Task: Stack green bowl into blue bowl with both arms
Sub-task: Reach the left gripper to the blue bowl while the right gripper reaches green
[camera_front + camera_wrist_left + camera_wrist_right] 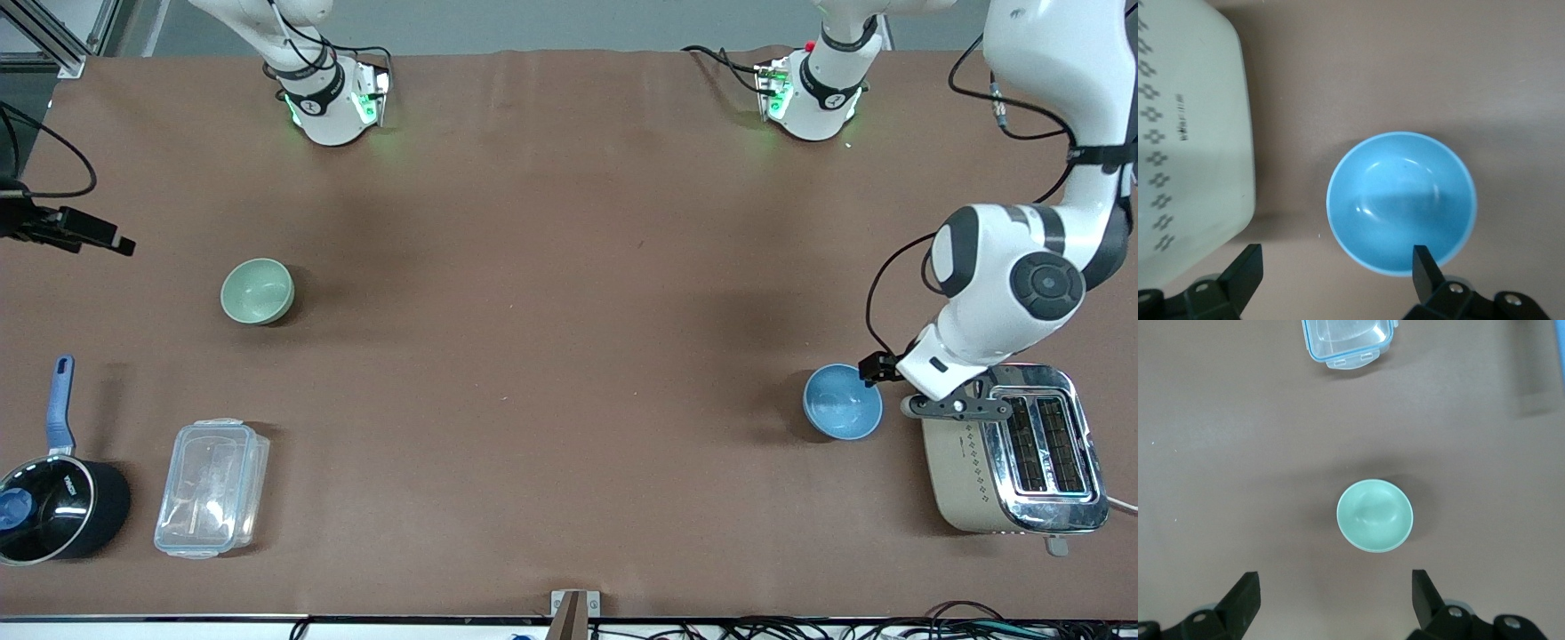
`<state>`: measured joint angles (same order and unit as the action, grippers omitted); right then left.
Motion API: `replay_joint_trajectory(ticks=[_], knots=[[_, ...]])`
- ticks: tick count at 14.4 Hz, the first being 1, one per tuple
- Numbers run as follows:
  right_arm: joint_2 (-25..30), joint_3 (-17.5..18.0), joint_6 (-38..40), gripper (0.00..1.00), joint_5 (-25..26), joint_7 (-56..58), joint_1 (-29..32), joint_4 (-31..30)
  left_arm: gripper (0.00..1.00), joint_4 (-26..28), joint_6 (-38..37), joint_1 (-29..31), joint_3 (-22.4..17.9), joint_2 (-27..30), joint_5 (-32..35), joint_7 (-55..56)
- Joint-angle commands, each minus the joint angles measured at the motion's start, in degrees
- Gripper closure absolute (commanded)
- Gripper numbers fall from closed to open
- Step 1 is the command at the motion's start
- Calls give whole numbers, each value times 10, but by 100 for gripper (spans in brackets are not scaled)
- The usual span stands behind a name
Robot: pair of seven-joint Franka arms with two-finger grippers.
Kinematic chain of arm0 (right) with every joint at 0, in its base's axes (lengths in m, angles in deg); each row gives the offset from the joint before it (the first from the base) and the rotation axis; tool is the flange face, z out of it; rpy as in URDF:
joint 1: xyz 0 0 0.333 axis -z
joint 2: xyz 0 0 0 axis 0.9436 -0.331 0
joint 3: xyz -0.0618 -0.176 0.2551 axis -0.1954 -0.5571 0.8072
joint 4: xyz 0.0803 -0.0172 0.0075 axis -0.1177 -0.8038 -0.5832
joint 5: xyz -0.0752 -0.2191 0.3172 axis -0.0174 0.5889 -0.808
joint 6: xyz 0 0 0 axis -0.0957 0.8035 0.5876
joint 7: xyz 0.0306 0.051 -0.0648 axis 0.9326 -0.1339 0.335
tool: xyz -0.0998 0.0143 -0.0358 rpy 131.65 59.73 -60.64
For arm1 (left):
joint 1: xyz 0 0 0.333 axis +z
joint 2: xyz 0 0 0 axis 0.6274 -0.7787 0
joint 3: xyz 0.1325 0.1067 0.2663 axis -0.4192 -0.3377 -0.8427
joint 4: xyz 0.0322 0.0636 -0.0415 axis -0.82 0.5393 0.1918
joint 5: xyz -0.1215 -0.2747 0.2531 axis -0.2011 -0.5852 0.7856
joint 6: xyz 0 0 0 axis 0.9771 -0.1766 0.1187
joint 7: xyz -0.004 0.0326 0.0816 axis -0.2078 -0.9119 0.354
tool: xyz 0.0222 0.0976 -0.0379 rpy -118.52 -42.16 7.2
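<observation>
1. The green bowl (257, 291) stands upright and empty on the table (551, 338) toward the right arm's end, farther from the front camera than the clear lidded box (211, 487) and the black saucepan (60, 507).
2. The blue bowl (843, 401) stands upright and empty toward the left arm's end, just beside the toaster (1013, 449). The bowls are well apart, so each arm likely serves its own.
3. The left gripper (1338, 270) hangs well above the blue bowl's rim; jaws wide apart, holding nothing, one finger over the rim.
4. The right gripper (1336, 595) hovers high above the table near the green bowl; jaws wide apart, empty, touching nothing.
</observation>
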<state>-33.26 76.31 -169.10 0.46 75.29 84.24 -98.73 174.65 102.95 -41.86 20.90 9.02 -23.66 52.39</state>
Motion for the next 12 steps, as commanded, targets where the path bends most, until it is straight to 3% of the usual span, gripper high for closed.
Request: replay_joint_trajectory(ticks=[1,3,8,12], knots=[[13,6,-69,0,-79,97,50,-91,11,0,35,5,0,-34,11,7],[-12,6,-102,0,-122,147,66,-126,20,-3,37,5,-1,-50,11,7],[-137,6,-106,0,-197,292,131,-129,42,-7,53,11,0,-79,11,8],[-208,6,-125,0,-242,333,146,-127,57,-8,56,15,0,-84,7,9]])
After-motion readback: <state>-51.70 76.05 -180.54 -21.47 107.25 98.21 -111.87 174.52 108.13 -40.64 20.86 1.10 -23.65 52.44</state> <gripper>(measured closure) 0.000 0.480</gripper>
